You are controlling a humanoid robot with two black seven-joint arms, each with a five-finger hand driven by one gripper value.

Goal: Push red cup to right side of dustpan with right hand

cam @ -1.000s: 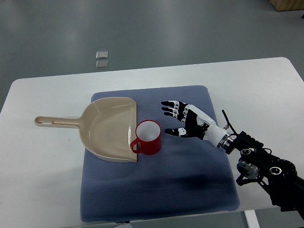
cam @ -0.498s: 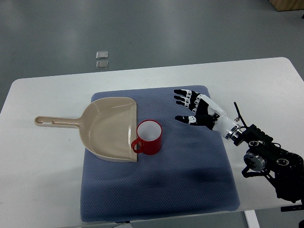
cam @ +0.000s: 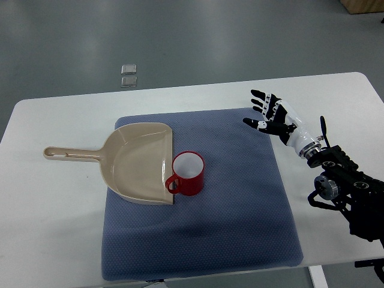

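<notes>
A red cup (cam: pixel 188 173) stands upright on the blue mat (cam: pixel 240 216), its handle pointing left and touching the straight front edge of the beige dustpan (cam: pixel 137 162). The dustpan's handle runs out to the left over the white table. My right hand (cam: pixel 268 114) is open with fingers spread, up at the mat's far right corner, well away from the cup and holding nothing. Its arm enters from the right edge. The left arm does not show.
The white table (cam: pixel 54 210) carries the mat. Beyond its far edge, two small square tiles (cam: pixel 128 74) lie on the grey floor. A wooden object sits at the top right corner of the picture.
My right hand has drawn back from beside the cup, moving right and away toward the mat's far right corner. The cup and dustpan have stayed put.
</notes>
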